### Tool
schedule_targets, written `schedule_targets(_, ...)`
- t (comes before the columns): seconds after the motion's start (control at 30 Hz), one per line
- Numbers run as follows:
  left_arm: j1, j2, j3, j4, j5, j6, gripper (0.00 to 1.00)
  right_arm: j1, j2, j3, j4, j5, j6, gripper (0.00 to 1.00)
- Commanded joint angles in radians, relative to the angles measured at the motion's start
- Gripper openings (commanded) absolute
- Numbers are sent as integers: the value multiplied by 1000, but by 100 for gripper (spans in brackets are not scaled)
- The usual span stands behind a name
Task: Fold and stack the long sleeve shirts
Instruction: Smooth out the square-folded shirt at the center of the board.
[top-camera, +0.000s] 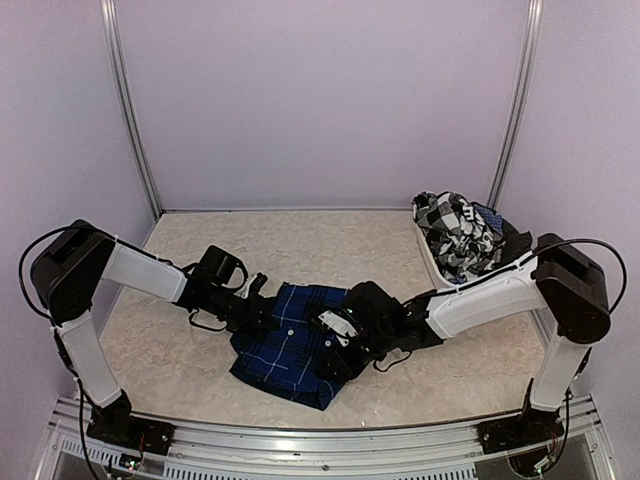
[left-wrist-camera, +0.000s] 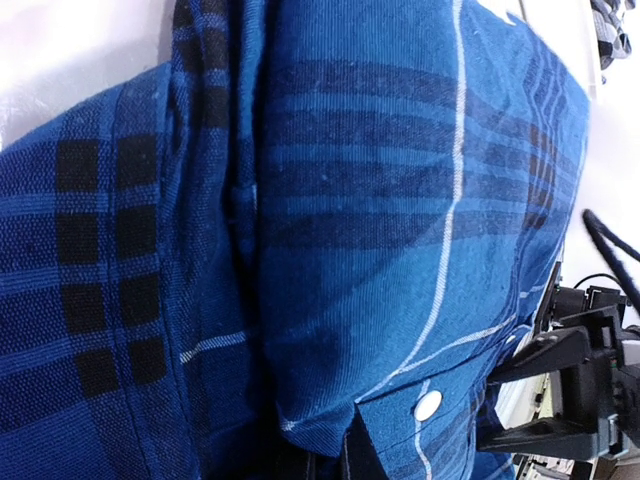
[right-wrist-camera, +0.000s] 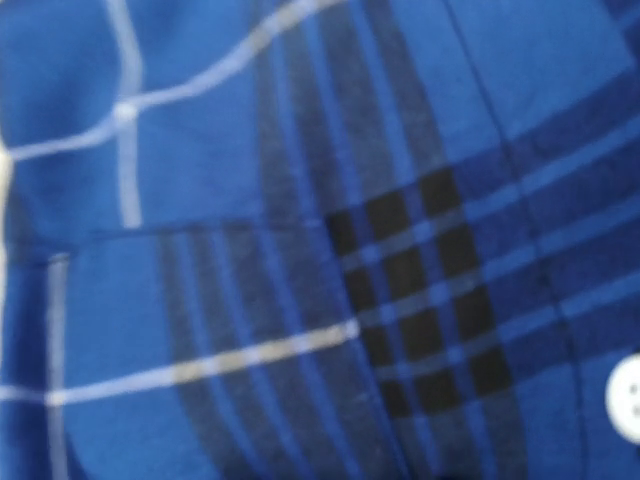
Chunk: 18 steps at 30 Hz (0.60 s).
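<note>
Pinching on the left: the left claw (top-camera: 256, 300) has its fingers pressed together at the left edge of the blue shirt (top-camera: 285, 352). In its own camera the cloth runs right down to the fingers, so I think it is pinching a fold of the shirt.
Blue shirt's place: it lies on the tabletop (top-camera: 170, 350), about the middle from side to side and closer to the near edge than the far one. It is partly folded into a lumpy block, with a claw at each side.
Blue shirt's feel: soft, thin and light. It will flop and sag, not stay stiff. The weave looks a bit grippy, not slippery. It will not break, but a hard tug could pull the folds open.
Best place to grab: a folded edge or a corner, where the layers bunch up and can be pinched all at once. Stay off the little white button (left-wrist-camera: 427, 405), because fingers could slide off it.
Right claw: the right claw (top-camera: 335, 338) is down on the right part of the blue shirt. Its camera shows only blurry blue cloth, very close, and no fingers. It is partly open, not pinching.
Checked shirt: the black-and-white shirt (top-camera: 458, 238) sits in a crumpled heap in a white bin at the far right, well apart from the blue one. It is not folded yet. It looks just as soft and floppy, so the collar or a shoulder looks like a good place to lift it.
</note>
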Motion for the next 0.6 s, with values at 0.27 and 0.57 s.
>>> schedule_targets(0.27, 10, -21, 15, -101, -52, 41, 0, 19, -12, 9, -57, 20, -30, 56)
schedule_targets(0.57, 10, -6, 25, -103, -47, 46, 0, 99, -70, -16, -31, 5, -43, 56)
